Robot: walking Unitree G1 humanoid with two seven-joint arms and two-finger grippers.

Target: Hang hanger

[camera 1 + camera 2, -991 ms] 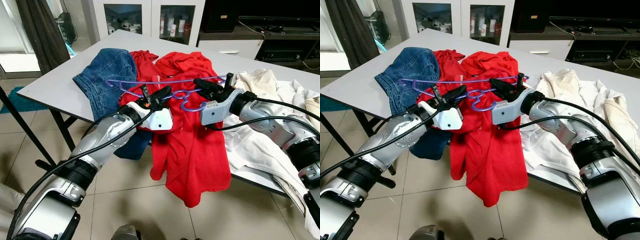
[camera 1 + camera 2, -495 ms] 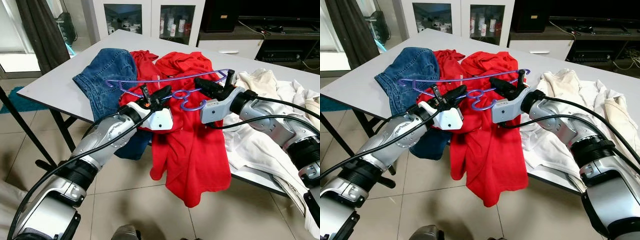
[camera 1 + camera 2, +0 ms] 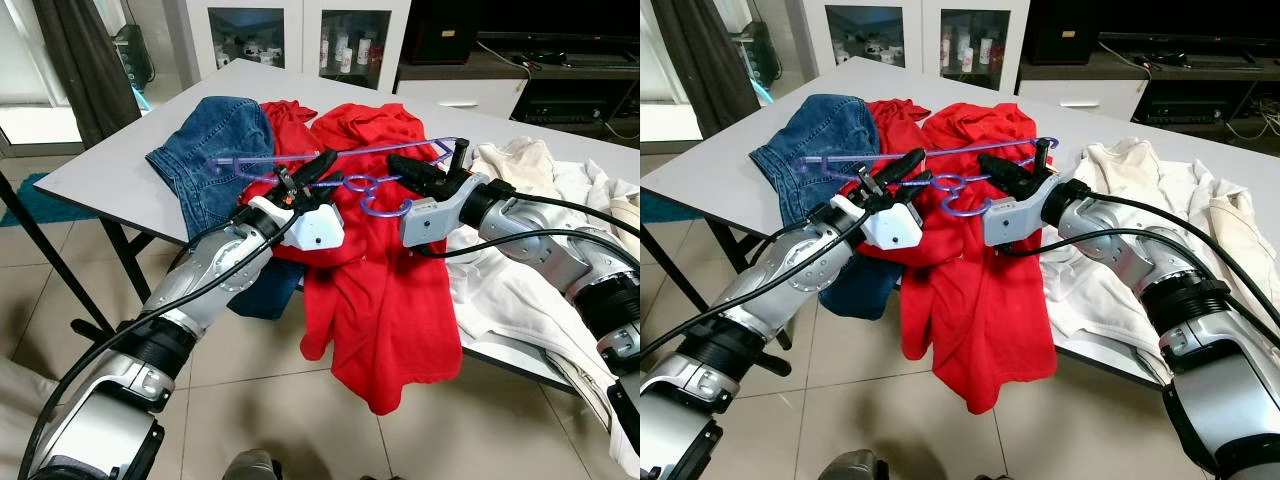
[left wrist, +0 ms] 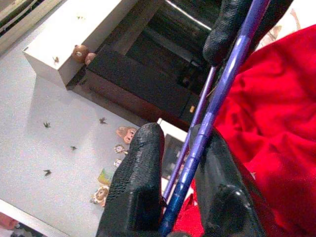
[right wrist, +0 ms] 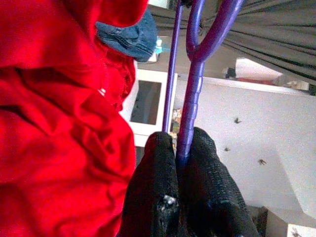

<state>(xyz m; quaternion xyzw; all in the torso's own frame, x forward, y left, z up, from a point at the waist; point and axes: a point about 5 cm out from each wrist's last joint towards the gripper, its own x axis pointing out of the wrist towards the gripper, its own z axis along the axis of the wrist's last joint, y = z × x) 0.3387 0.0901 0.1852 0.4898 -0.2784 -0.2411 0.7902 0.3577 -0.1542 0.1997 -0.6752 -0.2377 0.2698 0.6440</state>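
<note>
- Both arms are up over the grey counter [image 3: 110, 170], sharing one purple hanger [image 3: 350, 152] between them, held in the air just above the clothes.
- The left end effector [image 3: 312, 172] has its two black fingers [image 4: 136, 187] round the hanger's thin bars. In the left wrist view a bar runs right between them, but there's some gap on one side, so they look open around it rather than pinching it.
- The right end effector [image 3: 432, 176] is pressed tight on the ribbed stem by the hook. In the right wrist view the fingers [image 5: 158, 192] squeeze it from both sides with no gap.
- The hanger's hook loop [image 3: 962, 207] curls down between the two end effectors, and the long bar stretches off toward the denim.
- Under it all there's a red shirt [image 3: 375, 300] spilling over the counter's near edge and hanging toward the tiled floor [image 3: 250, 400].
- A blue denim garment [image 3: 215, 140] is bunched up on the robot's left side, touching the red stuff.
- A pile of white clothes [image 3: 530, 240] sits on the right, under the right arm.
- At the back stands a white cabinet with glass doors [image 3: 300, 35] with small bottles inside, and there's a dark curtain [image 3: 85, 60] on the left.
</note>
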